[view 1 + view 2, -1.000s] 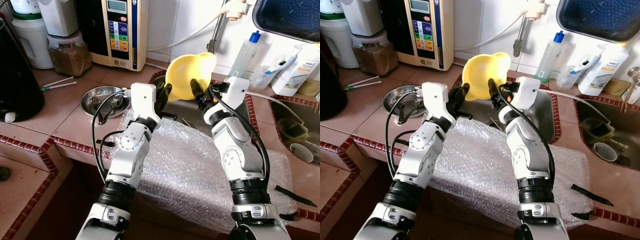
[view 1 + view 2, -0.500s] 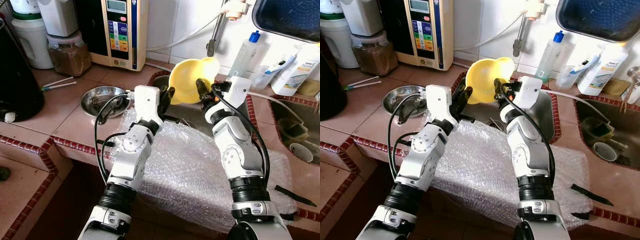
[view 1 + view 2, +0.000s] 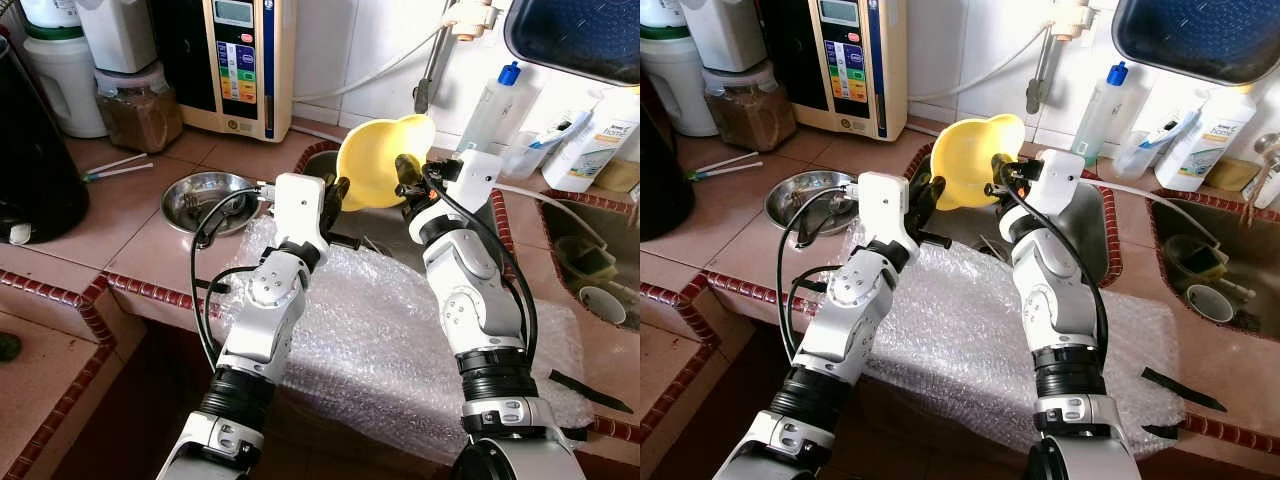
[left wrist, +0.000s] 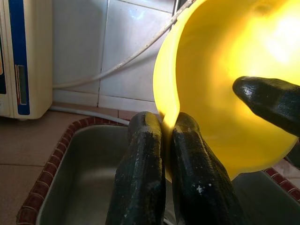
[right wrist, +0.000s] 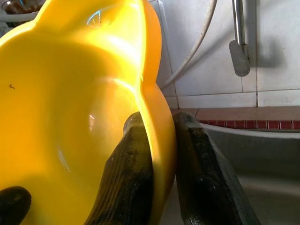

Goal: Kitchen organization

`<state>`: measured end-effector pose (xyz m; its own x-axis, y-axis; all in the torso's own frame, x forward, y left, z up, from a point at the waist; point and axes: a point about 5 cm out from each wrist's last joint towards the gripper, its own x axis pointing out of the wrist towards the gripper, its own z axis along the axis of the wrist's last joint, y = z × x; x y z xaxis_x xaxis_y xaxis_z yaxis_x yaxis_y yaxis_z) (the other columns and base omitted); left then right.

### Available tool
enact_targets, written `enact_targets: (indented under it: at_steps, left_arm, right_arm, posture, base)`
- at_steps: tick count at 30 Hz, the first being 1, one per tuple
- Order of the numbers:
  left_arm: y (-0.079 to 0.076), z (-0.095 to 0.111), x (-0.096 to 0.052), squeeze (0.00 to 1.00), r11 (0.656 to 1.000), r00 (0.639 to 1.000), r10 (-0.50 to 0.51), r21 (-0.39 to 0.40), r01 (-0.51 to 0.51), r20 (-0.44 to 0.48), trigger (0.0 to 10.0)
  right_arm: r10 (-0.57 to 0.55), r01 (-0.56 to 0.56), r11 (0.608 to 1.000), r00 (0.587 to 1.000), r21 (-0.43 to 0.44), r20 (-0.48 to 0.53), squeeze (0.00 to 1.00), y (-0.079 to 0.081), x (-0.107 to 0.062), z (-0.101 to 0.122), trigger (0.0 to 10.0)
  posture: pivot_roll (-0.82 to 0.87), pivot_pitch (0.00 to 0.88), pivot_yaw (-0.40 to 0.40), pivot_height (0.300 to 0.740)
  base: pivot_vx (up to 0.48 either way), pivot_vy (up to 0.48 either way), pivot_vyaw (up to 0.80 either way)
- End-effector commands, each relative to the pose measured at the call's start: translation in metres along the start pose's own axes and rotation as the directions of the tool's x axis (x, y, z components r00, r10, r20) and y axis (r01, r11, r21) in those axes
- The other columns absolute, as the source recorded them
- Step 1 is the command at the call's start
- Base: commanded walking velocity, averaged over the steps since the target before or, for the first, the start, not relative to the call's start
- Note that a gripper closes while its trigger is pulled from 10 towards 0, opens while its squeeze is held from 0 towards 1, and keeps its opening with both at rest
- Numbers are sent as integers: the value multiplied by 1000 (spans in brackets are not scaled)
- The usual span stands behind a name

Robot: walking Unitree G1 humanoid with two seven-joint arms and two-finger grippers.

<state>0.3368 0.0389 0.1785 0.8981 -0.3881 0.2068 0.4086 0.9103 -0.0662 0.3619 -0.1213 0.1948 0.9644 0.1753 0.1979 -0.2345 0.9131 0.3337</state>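
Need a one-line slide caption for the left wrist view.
Left gripper pinches the rim of a yellow bowl above the steel sink; a right gripper finger rests inside the bowl.

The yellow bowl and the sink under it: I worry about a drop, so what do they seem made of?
The yellow bowl, pinched at its rim by both the left gripper and the right gripper, looks like glossy moulded plastic: light glows through its wall. The sink looks like brushed stainless steel, grey and dully reflective. A drop would probably not break the bowl.
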Motion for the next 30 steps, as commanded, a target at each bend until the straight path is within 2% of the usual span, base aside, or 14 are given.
enact_targets:
  at_steps: [1, 2, 3, 11, 17, 22, 23, 30]
  left_arm:
    - [3, 3, 0, 298, 1000, 1000, 28, 11, -28, 5, 10000]
    - [3, 3, 0, 773, 999, 999, 33, 13, -33, 4, 10000]
    - [3, 2, 0, 1000, 1000, 1000, 30, 8, -30, 4, 10000]
    - [6, 0, -2, 1000, 999, 999, 49, 8, -49, -7, 10000]
    - [5, -8, -2, 1000, 999, 997, 35, 36, -32, -75, 10000]
    - [-3, -17, -7, 1000, 997, 985, -73, 19, 77, -155, 10000]
    - [-3, -17, -7, 1000, 997, 985, -73, 19, 77, -155, 10000]
    - [-9, -21, -13, 1000, 989, 970, -139, 26, 147, -201, 10000]
  right_arm:
    - [-63, 63, 998, 998, -17, 0, 0, -15, -2, 2, 0]
    - [-65, 65, 998, 998, -18, 0, 0, -15, -2, 2, 0]
    - [-67, 67, 998, 998, -17, 0, 0, -16, -2, 1, 0]
    - [-96, 96, 995, 995, -39, 2, 0, -23, 0, 3, 0]
    - [-133, 133, 987, 991, -86, 15, 0, -33, 2, 7, 0]
    - [-190, 192, 948, 981, -253, 35, 0, -52, 8, 12, 0]
    - [-190, 192, 948, 981, -253, 35, 0, -52, 8, 12, 0]
    - [-203, 190, 877, 979, -442, 18, 0, -69, 9, 5, 0]
  posture:
    - [29, 0, -92, 740]
    - [30, 0, -91, 740]
    - [32, 0, -94, 740]
    - [35, 0, -97, 740]
    - [42, 0, -100, 740]
    - [60, 0, -105, 740]
    - [60, 0, -105, 740]
    - [84, 0, -114, 740]
  base:
    - [0, 0, 0]
    - [0, 0, 0]
    - [0, 0, 0]
    - [0, 0, 0]
    - [0, 0, 0]
    - [0, 0, 0]
    - [0, 0, 0]
    - [0, 0, 0]
